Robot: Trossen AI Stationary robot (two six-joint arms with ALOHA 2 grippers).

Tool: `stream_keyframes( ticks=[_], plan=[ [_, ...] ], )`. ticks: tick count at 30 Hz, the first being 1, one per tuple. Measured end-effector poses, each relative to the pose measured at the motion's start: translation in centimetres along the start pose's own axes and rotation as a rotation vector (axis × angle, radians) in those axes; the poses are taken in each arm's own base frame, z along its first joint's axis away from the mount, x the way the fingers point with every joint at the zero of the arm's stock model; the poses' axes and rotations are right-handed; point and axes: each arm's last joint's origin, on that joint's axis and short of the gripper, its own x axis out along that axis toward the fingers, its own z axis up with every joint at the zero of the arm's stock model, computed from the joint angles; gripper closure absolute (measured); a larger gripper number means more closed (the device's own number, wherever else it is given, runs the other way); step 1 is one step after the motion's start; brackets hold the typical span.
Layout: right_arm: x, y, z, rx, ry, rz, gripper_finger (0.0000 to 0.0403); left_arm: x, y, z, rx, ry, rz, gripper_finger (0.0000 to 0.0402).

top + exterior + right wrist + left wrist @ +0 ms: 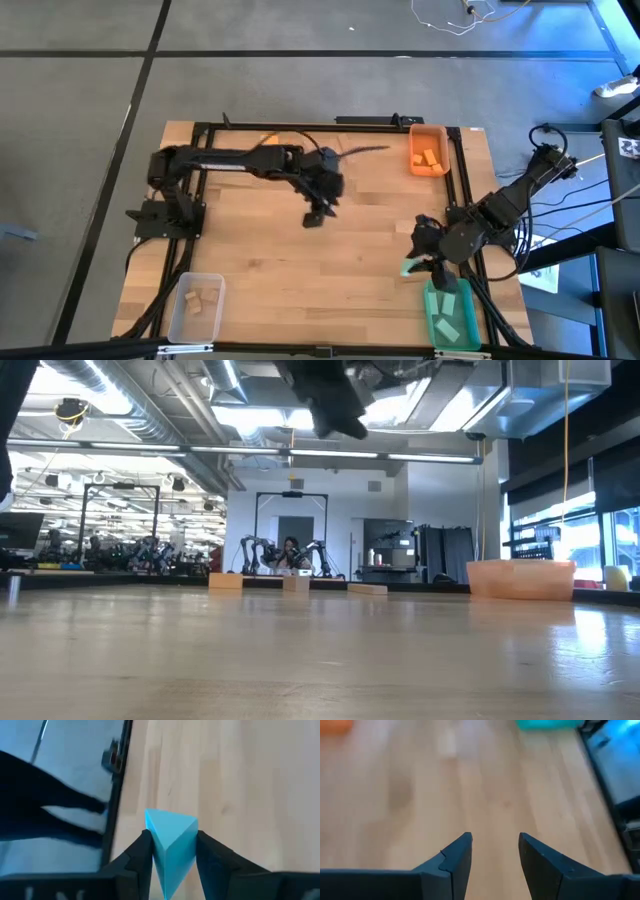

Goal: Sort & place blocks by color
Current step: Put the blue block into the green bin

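Note:
My right gripper (420, 258) hangs over the table's near right part, just beyond the far end of the green bin (452, 318), and is shut on a teal-green block (171, 827). That bin holds a few teal-green blocks (447, 303). My left gripper (318, 212) hovers above the middle of the table, open, with only bare wood between its fingers (455, 862). The low view shows it high up (335, 405). Orange blocks (430, 158) lie in the orange bin (427, 132) at the far right. Pale wood blocks (192, 300) lie in the clear bin (178, 325) at the near left. My right gripper pinches the teal-green block by two opposite faces (156, 845) between its two fingers. One corner edge of the block (170, 817) juts forward past the fingertips. The fingers slant downward. The block is lifted clear of the table (409, 266).
A black frame rail (465, 170) runs along the table's right side between the orange and green bins, and another runs along the left side (190, 180). Wood tabletop (300, 280) with a few loose blocks on it lies between the bins. Cables and a stand are off the right edge (570, 200).

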Motion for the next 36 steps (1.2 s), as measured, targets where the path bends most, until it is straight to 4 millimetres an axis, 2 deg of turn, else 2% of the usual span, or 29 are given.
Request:
stream_keyframes(
  ticks=[3,8,15,19,27,33,36],
  plan=[
    [0.2,0.7,-0.9,0.142,0.106,0.055,0.0284,-2.6,0.3,-0.1,0.02,-0.011,0.049,0.025],
    [1.3,2.4,-2.9,0.332,0.409,0.121,0.0284,-7.0,0.4,-0.1,0.048,-0.054,0.106,0.025],
    [4.6,4.7,-4.9,0.468,0.714,0.07,0.0284,-10.3,-0.6,-0.2,0.086,-0.104,0.17,0.025],
    [7.2,5.4,-6.0,0.458,0.803,-0.011,0.0284,-10.6,-0.7,-0.4,0.085,-0.096,0.177,0.025],
    [12.6,5.6,-8.0,0.384,0.918,-0.168,0.0285,-10.7,-1.2,-0.3,0.095,-0.097,0.169,0.025],
    [15.6,5.2,-9.4,0.284,0.997,-0.229,0.0284,-10.5,-1.8,-0.3,0.104,-0.096,0.154,0.025],
    [16.6,5.0,-9.9,0.249,1.023,-0.243,0.0259,-10.4,-2.1,-0.3,0.11,-0.095,0.147,0.025]
  ],
)
